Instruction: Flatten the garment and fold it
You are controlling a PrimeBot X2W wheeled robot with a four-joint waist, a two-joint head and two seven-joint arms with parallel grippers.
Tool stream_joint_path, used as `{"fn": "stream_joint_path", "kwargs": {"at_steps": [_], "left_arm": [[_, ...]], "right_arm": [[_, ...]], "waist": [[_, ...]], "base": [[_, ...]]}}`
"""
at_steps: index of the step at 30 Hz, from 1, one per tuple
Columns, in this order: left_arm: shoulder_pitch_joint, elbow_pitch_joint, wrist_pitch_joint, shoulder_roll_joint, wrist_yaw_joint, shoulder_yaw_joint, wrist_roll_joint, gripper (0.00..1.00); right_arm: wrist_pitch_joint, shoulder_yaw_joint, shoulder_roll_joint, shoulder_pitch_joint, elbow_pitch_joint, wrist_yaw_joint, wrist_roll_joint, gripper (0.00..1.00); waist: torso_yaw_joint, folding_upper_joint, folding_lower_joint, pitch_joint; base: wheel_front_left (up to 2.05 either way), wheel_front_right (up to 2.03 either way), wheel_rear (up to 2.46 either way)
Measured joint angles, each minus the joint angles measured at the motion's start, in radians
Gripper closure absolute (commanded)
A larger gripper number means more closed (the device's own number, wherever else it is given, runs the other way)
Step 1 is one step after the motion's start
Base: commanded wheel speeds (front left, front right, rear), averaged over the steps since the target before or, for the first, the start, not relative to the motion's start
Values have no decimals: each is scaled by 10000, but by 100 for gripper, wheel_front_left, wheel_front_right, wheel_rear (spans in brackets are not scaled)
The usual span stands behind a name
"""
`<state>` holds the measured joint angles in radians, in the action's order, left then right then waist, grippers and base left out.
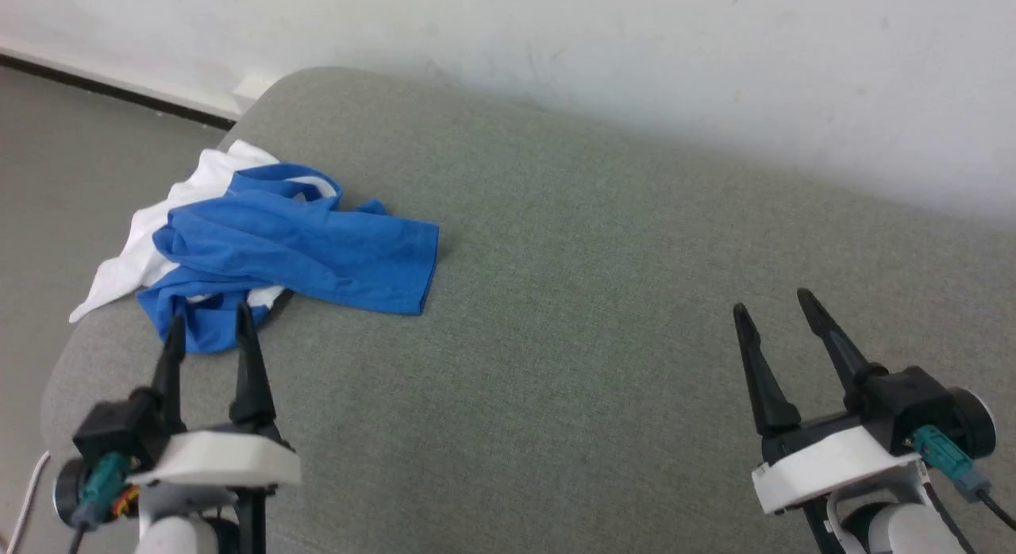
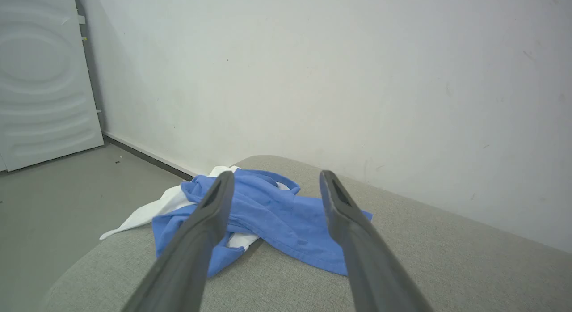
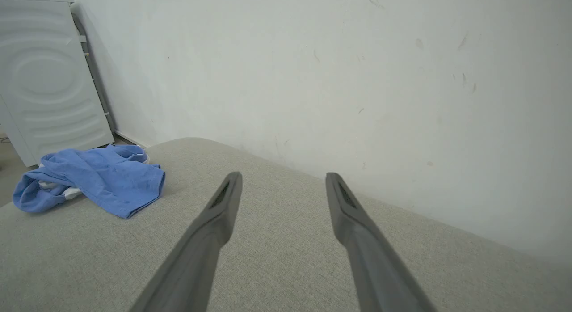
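Inspected: grey upholstered surface [image 1: 603,300], set against a white wall [image 1: 714,62]. Found at its far left corner: the garment [image 1: 302,244], crumpled in a heap, blue layers uppermost, white fabric spilling over the left edge. Not yet flattened.

Found just short of the heap: left gripper [image 1: 209,316], fingers spread apart, holding nothing; no contact with the near blue fold. Found well apart to the right: right gripper [image 1: 771,302], fingers likewise parted and empty, above bare upholstery.

Step in hand judged as the first grasp for spreading. Recommended:
- Pinch a single outer layer at a blue edge, not the whole bundle.
- Drag it toward the open middle of the surface.
- Bring the right gripper across to take an opposite edge.
- Guard the overhanging white part against sliding off.

Counted: one surface, one garment, two grippers, four fingers.
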<state>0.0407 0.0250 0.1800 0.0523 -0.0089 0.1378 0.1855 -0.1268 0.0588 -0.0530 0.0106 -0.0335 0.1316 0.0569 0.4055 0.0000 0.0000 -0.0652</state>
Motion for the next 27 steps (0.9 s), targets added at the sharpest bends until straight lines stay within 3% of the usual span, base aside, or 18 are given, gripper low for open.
{"fn": "stream_joint_path", "kwargs": {"at_steps": [9, 16, 20, 27], "left_arm": [[2104, 357, 207, 291, -445, 913, -107, 0], [4340, 2476, 184, 1475, -779, 1216, 151, 0], [5656, 4103, -729, 2345, -961, 1175, 673, 0], [7377, 7124, -3837, 3438, -1062, 1095, 2052, 0]], "right_arm": [[209, 121, 8, 503, -314, 0, -240, 0], [384, 259, 19, 1013, -531, -2, -512, 0], [474, 385, 25, 1321, -596, 0, -732, 0], [562, 612, 27, 1835, -663, 0, -953, 0]], "waist": [[25, 0, 1, -750], [-96, 0, 2, -1651], [-197, 0, 3, -2226], [-428, 0, 4, -3216]], "base": [[0, 0, 0], [0, 0, 0], [0, 0, 0], [0, 0, 0]]}}
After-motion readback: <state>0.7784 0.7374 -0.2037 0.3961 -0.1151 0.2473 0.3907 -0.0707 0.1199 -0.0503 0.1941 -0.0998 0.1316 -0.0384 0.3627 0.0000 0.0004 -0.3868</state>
